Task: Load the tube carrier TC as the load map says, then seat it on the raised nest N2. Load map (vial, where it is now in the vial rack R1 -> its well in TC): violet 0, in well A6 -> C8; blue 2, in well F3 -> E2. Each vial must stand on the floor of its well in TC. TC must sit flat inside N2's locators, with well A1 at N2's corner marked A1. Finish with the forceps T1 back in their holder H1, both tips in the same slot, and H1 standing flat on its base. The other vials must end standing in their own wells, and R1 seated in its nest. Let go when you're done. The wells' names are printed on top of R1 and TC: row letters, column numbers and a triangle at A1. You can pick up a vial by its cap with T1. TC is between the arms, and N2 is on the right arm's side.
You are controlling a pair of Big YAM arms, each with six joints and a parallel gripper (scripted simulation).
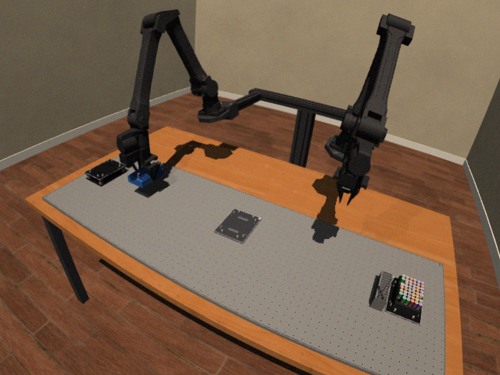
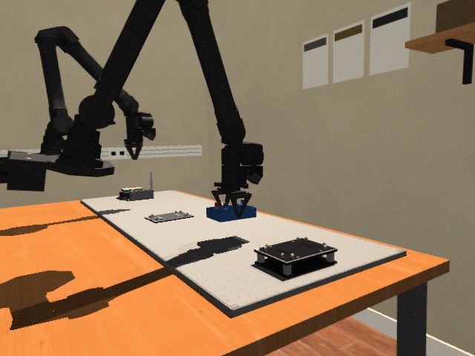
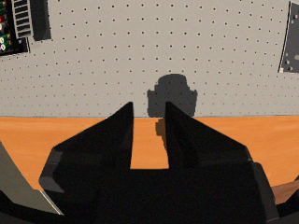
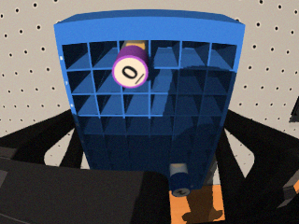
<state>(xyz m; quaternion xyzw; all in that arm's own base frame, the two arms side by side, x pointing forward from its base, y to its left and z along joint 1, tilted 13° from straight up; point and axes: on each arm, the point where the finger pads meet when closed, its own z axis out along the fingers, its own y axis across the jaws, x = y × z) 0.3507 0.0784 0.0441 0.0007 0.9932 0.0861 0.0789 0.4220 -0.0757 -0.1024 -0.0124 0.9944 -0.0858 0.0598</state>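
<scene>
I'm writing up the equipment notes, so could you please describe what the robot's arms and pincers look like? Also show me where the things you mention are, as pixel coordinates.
Both arms are matte black to dark grey, with long straight upper sections and bulky rounded joints. The left pincer (image 1: 346, 202) (image 3: 149, 109) has two black, tapering fingers with pointed tips; the right pincer (image 1: 146, 174) is also black, its fingers open triangular frames.

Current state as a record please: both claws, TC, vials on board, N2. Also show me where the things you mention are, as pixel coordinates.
right claw (image 1: 146, 169) (image 2: 231, 211) (image 4: 149, 114): shut on TC (image 1: 138, 182) (image 2: 217, 213) (image 4: 149, 35)
left claw (image 1: 344, 203) (image 2: 134, 157) (image 3: 149, 109): partly open, nothing held
TC: above the perforated board, off N2 (image 1: 105, 171) (image 2: 295, 251)
vials visible in TC: violet 0 (image 1: 138, 175) (image 2: 242, 201) (image 4: 130, 71); blue 2 (image 2: 225, 207) (image 4: 180, 190)
vials on floor of wells: cannot tell
N2: no carrier seated
</scene>
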